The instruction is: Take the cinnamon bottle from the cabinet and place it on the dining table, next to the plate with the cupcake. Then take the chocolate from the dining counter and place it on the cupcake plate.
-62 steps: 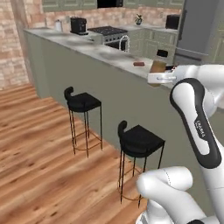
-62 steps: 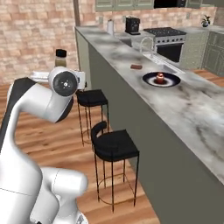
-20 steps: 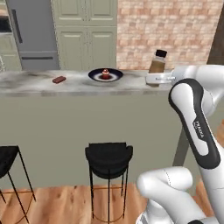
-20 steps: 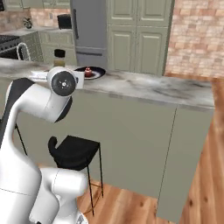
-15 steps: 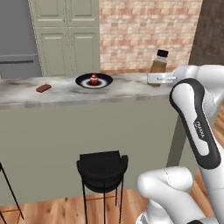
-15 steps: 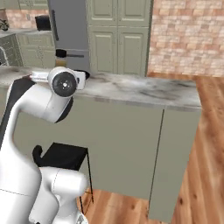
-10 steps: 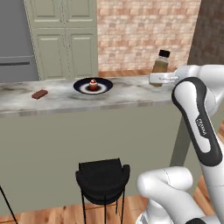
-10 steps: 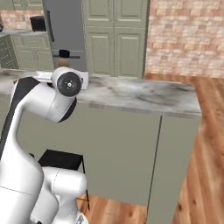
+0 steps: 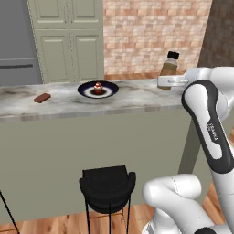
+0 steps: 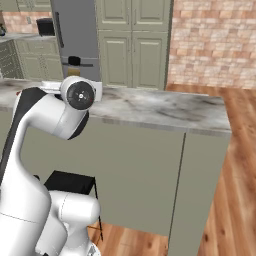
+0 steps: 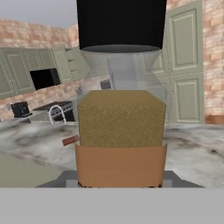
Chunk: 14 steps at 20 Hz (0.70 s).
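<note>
I held the cinnamon bottle (image 9: 168,65) upright in my gripper (image 9: 170,81), fingers clamped on its lower body, above the right-hand end of the marble dining counter (image 9: 137,93). In the left base view the bottle, black cap up, sat at about 2 o'clock from the plate (image 9: 98,90), well apart from it, with the brick wall (image 9: 151,36) behind. The cupcake (image 9: 97,87) stood in the middle of the dark plate, and the chocolate (image 9: 42,98) lay flat on the counter at the plate's 9 o'clock, apart from it.

In the hand view the bottle (image 11: 121,96) rose close before the camera: black cap at 12 o'clock, clear shoulder below it, brown powder and an orange-brown label toward 6 o'clock. The chocolate (image 11: 70,140) showed as a small reddish bar on the counter (image 11: 192,151) at the bottle's 9 o'clock. A sink tap (image 11: 57,111) and a coffee machine stood further back at 9 o'clock.

In the right base view the bottle's cap (image 10: 74,61) peeked over my arm's round joint (image 10: 80,94), in front of the grey refrigerator (image 10: 75,35). A black stool (image 9: 108,183) stood on the wooden floor (image 10: 235,165) below the counter's edge, at 6 o'clock from the plate.
</note>
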Available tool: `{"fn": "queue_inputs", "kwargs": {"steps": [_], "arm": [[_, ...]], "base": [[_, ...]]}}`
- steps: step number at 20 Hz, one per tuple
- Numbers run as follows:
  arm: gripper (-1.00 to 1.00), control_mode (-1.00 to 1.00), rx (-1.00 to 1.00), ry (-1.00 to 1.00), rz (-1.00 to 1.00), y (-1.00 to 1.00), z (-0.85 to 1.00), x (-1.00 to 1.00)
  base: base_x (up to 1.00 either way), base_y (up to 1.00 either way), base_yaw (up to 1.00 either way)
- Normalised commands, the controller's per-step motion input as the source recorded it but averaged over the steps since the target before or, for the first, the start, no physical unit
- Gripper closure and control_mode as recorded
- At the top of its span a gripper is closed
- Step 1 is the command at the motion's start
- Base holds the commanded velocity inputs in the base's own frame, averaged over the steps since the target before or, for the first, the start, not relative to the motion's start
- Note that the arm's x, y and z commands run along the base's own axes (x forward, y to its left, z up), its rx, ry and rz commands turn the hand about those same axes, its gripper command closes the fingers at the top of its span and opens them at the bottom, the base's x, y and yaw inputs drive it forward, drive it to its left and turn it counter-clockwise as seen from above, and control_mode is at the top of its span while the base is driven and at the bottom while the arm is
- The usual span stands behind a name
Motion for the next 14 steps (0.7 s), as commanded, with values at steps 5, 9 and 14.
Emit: {"fn": "queue_inputs", "kwargs": {"steps": [5,9,14], "arm": [[1.00,1.00,0.00,0.00,0.00,0.00,0.00,0.00],[1.00,1.00,0.00,0.00,0.00,0.00,0.00,0.00],[1.00,1.00,0.00,0.00,0.00,0.00,0.00,0.00]], "base": [[0.22,0.06,0.00],[0.00,0.00,0.00],[0.00,0.00,0.00]]}}
